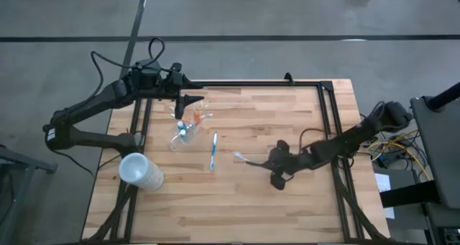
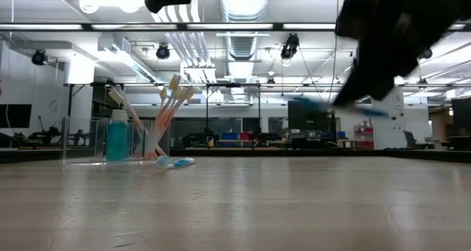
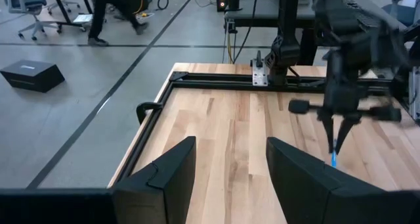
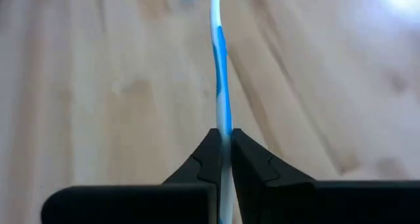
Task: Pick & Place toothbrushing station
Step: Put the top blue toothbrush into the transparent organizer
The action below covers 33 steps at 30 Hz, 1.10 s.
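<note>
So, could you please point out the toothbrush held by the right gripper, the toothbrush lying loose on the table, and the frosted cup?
held toothbrush (image 4: 219, 66): right wrist view, on the blue part of its handle.
loose toothbrush (image 1: 213, 151): high view, on the middle of its handle.
frosted cup (image 1: 139, 170): high view, on its side wall.

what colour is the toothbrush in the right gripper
White with blue: the slim toothbrush pinched in the right gripper shows best in the right wrist view.
</note>
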Available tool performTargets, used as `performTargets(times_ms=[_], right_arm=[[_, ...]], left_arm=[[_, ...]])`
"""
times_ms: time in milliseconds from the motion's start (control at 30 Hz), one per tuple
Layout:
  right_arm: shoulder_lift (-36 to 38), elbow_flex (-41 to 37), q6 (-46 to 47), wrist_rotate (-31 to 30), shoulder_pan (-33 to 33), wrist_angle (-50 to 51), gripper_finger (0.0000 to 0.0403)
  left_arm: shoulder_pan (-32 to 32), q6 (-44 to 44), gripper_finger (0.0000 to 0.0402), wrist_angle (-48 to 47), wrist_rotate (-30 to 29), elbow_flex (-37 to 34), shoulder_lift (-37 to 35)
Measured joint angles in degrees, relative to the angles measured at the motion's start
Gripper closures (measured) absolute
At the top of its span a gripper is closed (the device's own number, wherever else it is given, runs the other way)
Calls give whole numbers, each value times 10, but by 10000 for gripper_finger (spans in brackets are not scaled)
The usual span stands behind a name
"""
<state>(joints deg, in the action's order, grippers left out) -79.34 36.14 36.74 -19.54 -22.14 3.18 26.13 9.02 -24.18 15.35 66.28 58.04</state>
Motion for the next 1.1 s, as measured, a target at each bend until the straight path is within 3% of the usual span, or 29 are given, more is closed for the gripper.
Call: performTargets(times_ms=[367,533,633,767,933,1100], right_arm=[[221,11,-188,16,-20,-49,390],[294,9,-213,37,-29,-52,390],[310,9,-213,58,-29,-52,390],[312,9,-220,43,-29,-52,390],[290,9,-222,1,-28,-51,390],[265,9,-225,-2,-26,-53,390]], left_arm=[[0,0,211,0,0,0,0],[0,0,211,0,0,0,0],[0,0,211,1,0,0,0],[0,-15,211,7,0,0,0],[-4,-90,211,114,13,0,18],[-5,-136,211,242,16,1,57]])
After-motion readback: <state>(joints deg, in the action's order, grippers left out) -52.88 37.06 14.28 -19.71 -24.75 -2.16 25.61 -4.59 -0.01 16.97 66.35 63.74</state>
